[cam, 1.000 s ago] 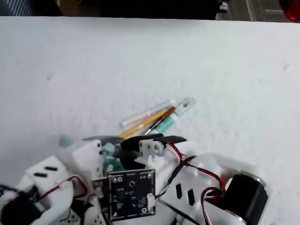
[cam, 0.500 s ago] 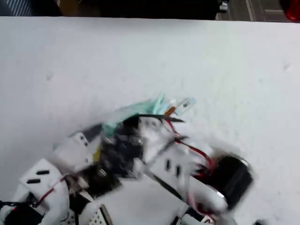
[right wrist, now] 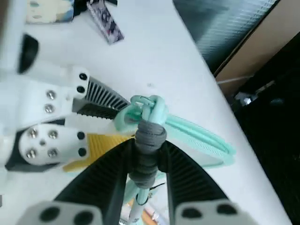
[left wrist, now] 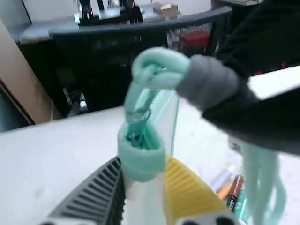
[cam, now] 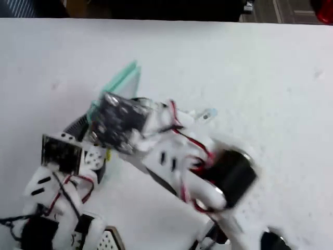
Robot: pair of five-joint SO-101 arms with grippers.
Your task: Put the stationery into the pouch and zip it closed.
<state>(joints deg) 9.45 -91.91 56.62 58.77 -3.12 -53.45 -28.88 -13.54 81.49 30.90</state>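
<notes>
Here, the left pincer [left wrist: 143, 164] gripped one end of the mint pouch [cam: 122, 78], left of centre in the high view; the right pincer [right wrist: 147, 145] was clenched on its grey pull tab [right wrist: 150, 131]. Pens [cam: 206, 114] lay on the desk [cam: 250, 67] just right of centre.

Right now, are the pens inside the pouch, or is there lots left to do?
Nothing looks finished yet. The pens lie on the table, outside the pouch. In hand: the left gripper clamps one end of the pouch, and the right gripper pinches its gray pull tab. Left to do: put the pens in, then zip it closed.
</notes>
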